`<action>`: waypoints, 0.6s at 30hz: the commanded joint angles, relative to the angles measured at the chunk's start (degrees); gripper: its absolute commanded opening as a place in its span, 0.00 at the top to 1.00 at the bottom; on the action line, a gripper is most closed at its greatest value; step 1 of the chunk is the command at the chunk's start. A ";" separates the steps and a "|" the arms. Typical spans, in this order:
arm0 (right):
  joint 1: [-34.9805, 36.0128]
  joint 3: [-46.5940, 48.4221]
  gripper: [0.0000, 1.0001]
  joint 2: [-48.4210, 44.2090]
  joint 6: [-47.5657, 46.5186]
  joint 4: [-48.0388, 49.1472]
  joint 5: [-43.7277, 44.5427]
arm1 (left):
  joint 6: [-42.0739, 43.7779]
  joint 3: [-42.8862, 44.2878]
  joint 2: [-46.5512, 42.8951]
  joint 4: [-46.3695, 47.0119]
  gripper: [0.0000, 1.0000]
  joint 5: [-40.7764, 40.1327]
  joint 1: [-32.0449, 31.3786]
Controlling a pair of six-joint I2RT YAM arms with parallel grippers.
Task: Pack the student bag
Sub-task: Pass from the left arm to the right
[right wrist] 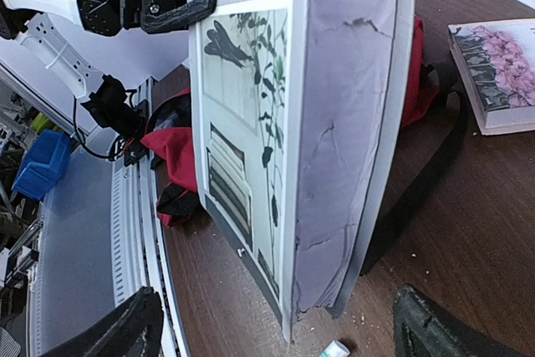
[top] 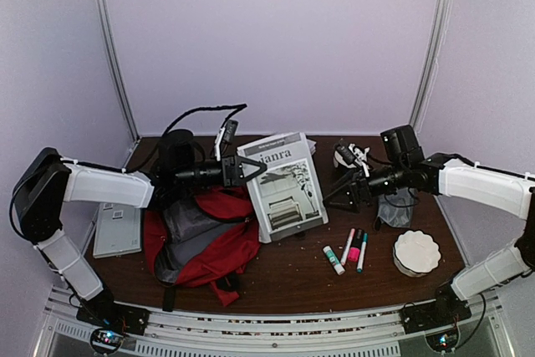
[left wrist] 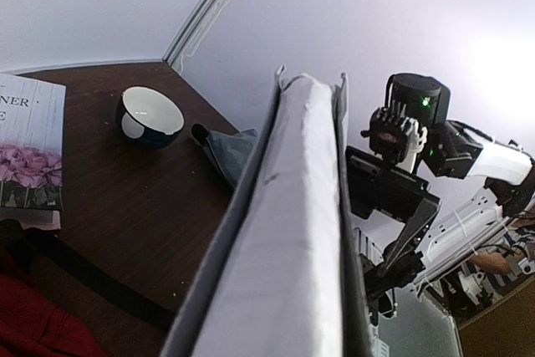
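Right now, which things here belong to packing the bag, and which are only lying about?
For the job: student bag; grey book in the left gripper; probably also the markers, glue stick and second book.
Lying about, it seems: white bowl; grey pouch.

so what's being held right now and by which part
The grey-and-white paperback book, pinched at its upper left corner by the left hand; the right hand is open.

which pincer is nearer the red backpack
Left. The left pincer is just above the red backpack's far edge, clamped on a corner of the book. The right pincer stands open at the book's opposite side, away from the backpack.
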 commanded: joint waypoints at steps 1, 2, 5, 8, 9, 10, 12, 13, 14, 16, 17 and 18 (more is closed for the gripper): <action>-0.16 -2.33 0.01 -0.48 3.58 5.74 0.29 | -5.50 1.97 -1.85 6.41 0.77 1.14 0.95; -0.17 -2.10 0.00 0.13 3.80 5.97 0.09 | -6.39 2.17 -1.81 6.77 0.77 1.50 1.11; -0.17 -0.75 0.00 2.81 4.59 6.03 -1.25 | -8.94 2.62 -1.65 8.91 0.78 2.74 1.38; -0.17 0.09 0.00 4.91 5.85 6.38 -3.46 | -11.45 2.87 -1.15 11.73 0.78 4.06 1.74; -0.17 0.12 0.00 5.42 6.73 7.22 -4.56 | -12.14 2.90 -0.96 12.83 0.78 4.15 1.88; -0.17 0.00 0.00 5.98 7.58 8.07 -6.04 | -12.67 2.84 -0.73 13.41 0.78 4.06 1.97; -0.08 -0.16 0.03 6.80 9.01 9.39 -9.03 | -13.25 3.00 -0.22 13.89 0.79 3.96 1.97; -0.01 -0.29 0.06 7.09 9.67 10.00 -10.18 | -13.49 3.07 0.11 14.23 0.79 3.89 1.97; 0.00 -0.41 0.11 7.35 10.48 10.70 -10.55 | -13.88 3.16 0.49 14.80 0.79 3.85 1.99; 0.00 -0.68 0.15 7.62 13.01 11.99 -11.00 | -14.52 3.34 1.42 15.59 0.79 3.78 2.02; 0.00 -0.77 0.17 7.71 14.04 12.56 -11.45 | -15.04 3.47 1.98 16.14 0.79 3.78 2.04; 0.00 -1.02 0.18 7.63 15.23 13.74 -12.02 | -15.30 3.57 2.55 16.67 0.79 3.90 2.05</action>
